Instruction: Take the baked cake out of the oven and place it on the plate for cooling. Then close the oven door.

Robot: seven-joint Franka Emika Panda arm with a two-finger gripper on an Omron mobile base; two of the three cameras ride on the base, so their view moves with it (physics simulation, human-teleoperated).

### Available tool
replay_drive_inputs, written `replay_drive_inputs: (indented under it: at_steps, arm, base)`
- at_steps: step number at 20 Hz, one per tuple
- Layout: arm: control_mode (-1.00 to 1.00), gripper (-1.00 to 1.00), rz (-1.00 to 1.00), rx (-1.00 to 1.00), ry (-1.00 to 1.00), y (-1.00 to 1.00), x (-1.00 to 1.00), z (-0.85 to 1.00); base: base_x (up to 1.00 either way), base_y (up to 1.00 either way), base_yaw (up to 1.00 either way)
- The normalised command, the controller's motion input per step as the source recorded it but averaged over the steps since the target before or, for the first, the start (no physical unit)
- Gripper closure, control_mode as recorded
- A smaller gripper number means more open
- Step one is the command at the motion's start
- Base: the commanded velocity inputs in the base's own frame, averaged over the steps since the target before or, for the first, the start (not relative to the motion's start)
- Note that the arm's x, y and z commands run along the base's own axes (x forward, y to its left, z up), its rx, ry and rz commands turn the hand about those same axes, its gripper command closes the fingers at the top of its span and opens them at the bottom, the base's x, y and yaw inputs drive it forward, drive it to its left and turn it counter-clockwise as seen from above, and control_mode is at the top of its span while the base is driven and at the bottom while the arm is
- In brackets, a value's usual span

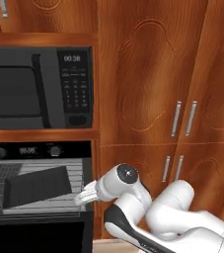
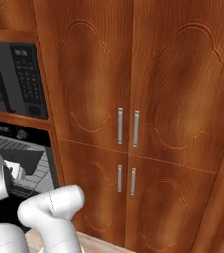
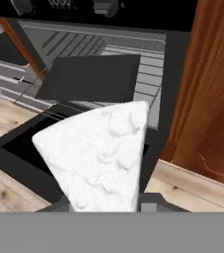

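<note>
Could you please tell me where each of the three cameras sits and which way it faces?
Left base view: behind the arm's left, facing the microwave and open oven; white arm lower right.
Right base view: behind its right, facing cabinet doors; arm lower left.
Hand view: on the hand, looking past the cake in the pincer toward the oven door.
All share the oven.

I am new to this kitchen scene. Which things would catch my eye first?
First, the white cake wedge, held right in front of the hand camera between the fingers. Behind it the black oven stands open, a dark tray on its rack. Warm wooden cabinets stand to the right.
</note>
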Motion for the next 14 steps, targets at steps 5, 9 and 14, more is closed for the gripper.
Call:
replay_drive_inputs:
  at_steps: [5,9,14]
  arm:
    - [1.00,1.00,0.00,0.00,0.00,0.00,0.00,0.00]
    - [1.00,1.00,0.00,0.00,0.00,0.00,0.00,0.00]
    - [1.00,1.00,0.00,0.00,0.00,0.00,0.00,0.00]
  base:
    - [-0.36,-0.02,0.81]
    - [-0.21,0.02,0.89]
    - [-0.09,0.09,0.93]
